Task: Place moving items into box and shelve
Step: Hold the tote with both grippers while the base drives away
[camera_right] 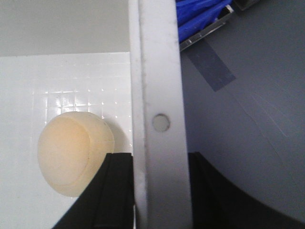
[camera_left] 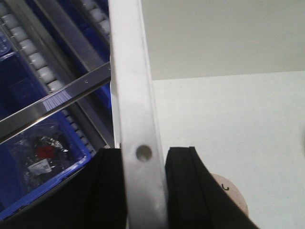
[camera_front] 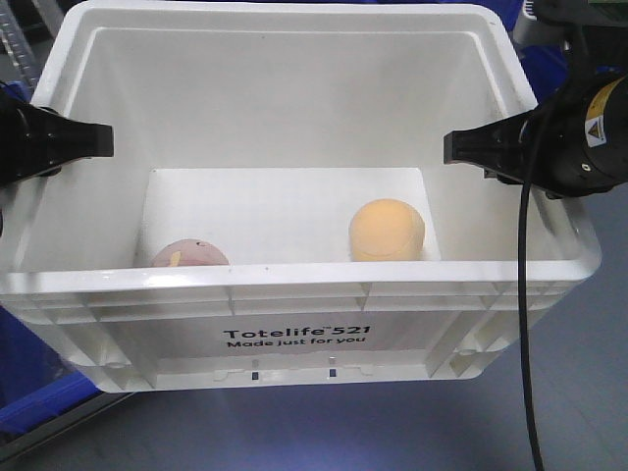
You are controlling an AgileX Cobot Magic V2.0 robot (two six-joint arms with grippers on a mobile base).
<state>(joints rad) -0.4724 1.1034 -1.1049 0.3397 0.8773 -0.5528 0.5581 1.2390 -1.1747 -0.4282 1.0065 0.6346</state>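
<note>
Exterior front-facing view: left gripper [camera_left: 143,157] and right gripper [camera_right: 161,160] clench opposite rims of the large white plastic crate [camera_front: 294,294]. Lift level and in unison, so the yellow-orange egg-shaped fruit [camera_front: 387,231] stays put.

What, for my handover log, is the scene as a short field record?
box: white crate, open top, "Totelife 521" print on front
yellow-orange item: inside box, on its floor, right of centre
pinkish-brown item: inside box, front left, apart from the other
left gripper: jaws closed over the box's left rim
right gripper: jaws closed over the box's right rim
</note>
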